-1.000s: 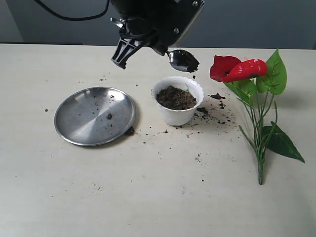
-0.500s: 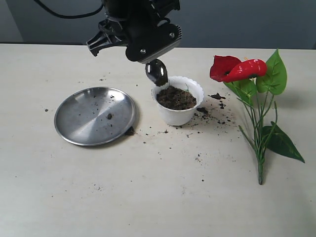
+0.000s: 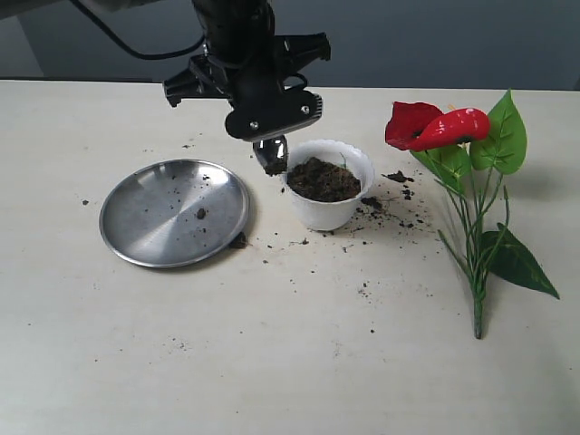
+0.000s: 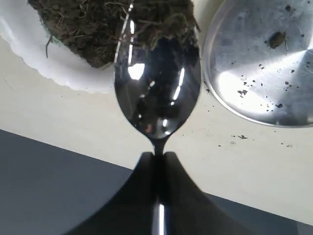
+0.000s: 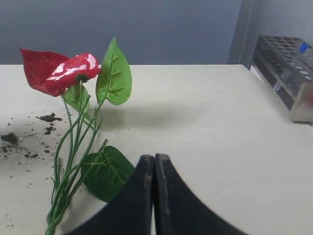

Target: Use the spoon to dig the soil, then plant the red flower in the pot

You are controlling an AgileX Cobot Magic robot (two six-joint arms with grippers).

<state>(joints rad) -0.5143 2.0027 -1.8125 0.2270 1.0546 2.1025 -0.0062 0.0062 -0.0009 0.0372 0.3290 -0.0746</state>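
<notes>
Left gripper [image 3: 268,145] clamping spoon [image 4: 157,93] by handle, bowl held up just left of white pot [image 3: 327,205], moving away from it. Right gripper [image 5: 154,169] pressed together, idling beside red flower [image 3: 433,127], lying right of pot, awaiting planting.

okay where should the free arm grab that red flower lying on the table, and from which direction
Probably the bundled lower stems of the red flower, below the leaves, where they run together and lie flat. Come straight down from above, with the right pincer opened across the stems. The blooms and leaves are broad and floppy, poor to pinch.
</notes>
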